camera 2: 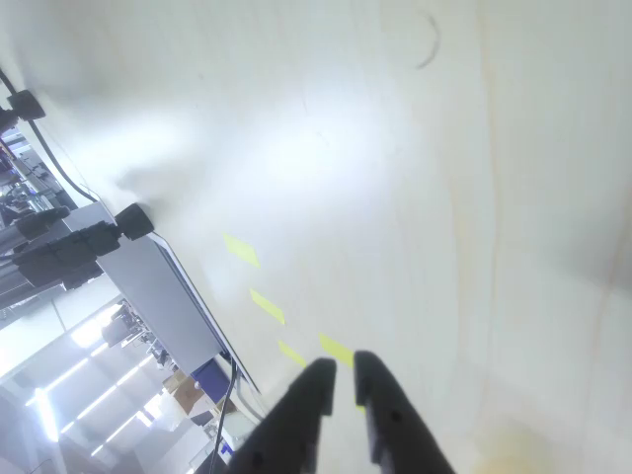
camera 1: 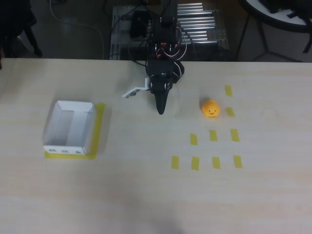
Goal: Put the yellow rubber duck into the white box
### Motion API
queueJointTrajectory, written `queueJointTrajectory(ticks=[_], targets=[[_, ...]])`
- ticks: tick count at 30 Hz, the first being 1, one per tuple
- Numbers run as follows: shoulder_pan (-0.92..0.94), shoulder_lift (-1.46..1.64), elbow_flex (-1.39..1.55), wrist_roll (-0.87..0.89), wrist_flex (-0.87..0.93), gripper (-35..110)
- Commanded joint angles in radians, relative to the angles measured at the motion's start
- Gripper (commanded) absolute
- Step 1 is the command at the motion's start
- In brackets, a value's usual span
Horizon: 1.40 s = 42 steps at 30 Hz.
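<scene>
Duck: yellow rubber duck [camera 1: 211, 108] sits on worktop [camera 1: 146, 195], far right of white box [camera 1: 69, 128].
Fingers: gripper [camera 1: 160, 110] clenched, empty.
Progress: we judge nothing done.

In the overhead view, box [camera 1: 69, 127] lies left, duck [camera 1: 211, 108] right, apparently touching tape [camera 1: 229, 111]; pincer [camera 1: 160, 110] between.
</scene>
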Motion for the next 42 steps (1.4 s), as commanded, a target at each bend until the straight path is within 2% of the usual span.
queueJointTrajectory(ticks=[1, 10, 13, 21, 26, 42], targets=[[-0.051, 0.052, 0.012, -0.034, 0.005, 0], [-0.084, 0.052, 0.012, -0.071, 0.003, 0], [-0.098, 0.052, -0.012, -0.141, 0.015, 0], [-0.137, 0.054, -0.288, -0.16, 0.19, 0], [-0.166, 0.015, -0.437, -0.141, 0.238, 0], [-0.207, -0.568, -0.887, -0.164, 0.276, 0]])
